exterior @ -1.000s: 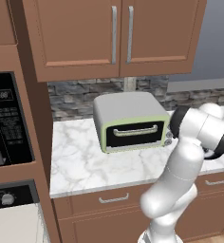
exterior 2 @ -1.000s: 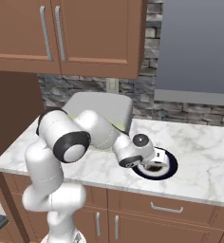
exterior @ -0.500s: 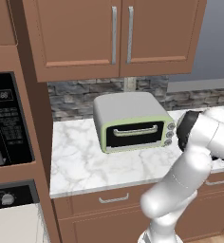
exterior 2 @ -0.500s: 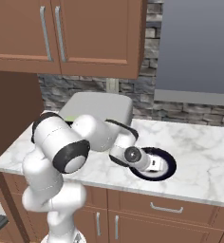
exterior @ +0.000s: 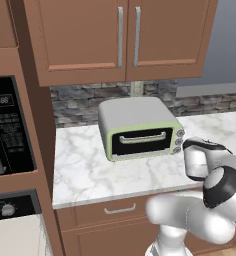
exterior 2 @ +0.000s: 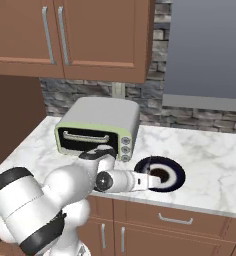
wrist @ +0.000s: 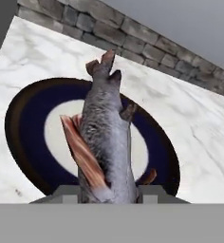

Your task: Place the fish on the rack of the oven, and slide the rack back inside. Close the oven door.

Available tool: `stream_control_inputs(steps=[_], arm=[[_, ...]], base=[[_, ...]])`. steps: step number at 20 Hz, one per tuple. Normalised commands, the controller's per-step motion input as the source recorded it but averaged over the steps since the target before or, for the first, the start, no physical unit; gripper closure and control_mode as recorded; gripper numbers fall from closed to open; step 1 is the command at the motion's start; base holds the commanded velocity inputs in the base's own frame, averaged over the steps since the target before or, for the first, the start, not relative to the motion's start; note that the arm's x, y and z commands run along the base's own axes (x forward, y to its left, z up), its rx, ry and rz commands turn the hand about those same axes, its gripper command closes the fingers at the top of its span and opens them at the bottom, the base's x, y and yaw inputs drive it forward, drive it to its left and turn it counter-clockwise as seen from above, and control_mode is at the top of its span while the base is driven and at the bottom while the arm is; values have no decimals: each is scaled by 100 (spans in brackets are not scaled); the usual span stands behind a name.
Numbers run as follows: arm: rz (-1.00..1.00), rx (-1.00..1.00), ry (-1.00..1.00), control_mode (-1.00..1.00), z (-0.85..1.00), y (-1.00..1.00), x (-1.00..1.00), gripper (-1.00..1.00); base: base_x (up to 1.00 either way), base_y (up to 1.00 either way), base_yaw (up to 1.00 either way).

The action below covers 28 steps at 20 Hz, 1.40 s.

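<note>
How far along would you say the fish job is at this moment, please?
Early. Done: the gripper has closed on the fish over the blue plate by the toaster oven. In hand: carrying it off. Left: laying it on the rack, sliding that in and shutting the oven door; the oven's control strip sits far right.

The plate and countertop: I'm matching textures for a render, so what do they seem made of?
The plate looks like glazed ceramic: smooth navy rim around a white centre. The countertop looks like polished marble, white with grey veining, though it could be an imitation.
</note>
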Motion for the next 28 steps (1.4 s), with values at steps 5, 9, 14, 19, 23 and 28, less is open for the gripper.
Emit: stream_control_inputs(steps=[5, 9, 14, 19, 23, 28], arm=[[3, -4, 7, -100, 100, -18, -25, 100], [0, 0, 26, -100, 100, -11, -32, 100], [0, 8, 30, -100, 100, -3, -49, 100], [6, 9, 25, -100, 100, -9, -43, 100], [20, 7, 19, -100, 100, -4, -33, 100], [32, 4, 18, -100, 81, 13, -24, 100]], base=[[0, 0, 0], [0, 0, 0], [0, 0, 0], [0, 0, 0], [0, 0, 0], [0, 0, 0]])
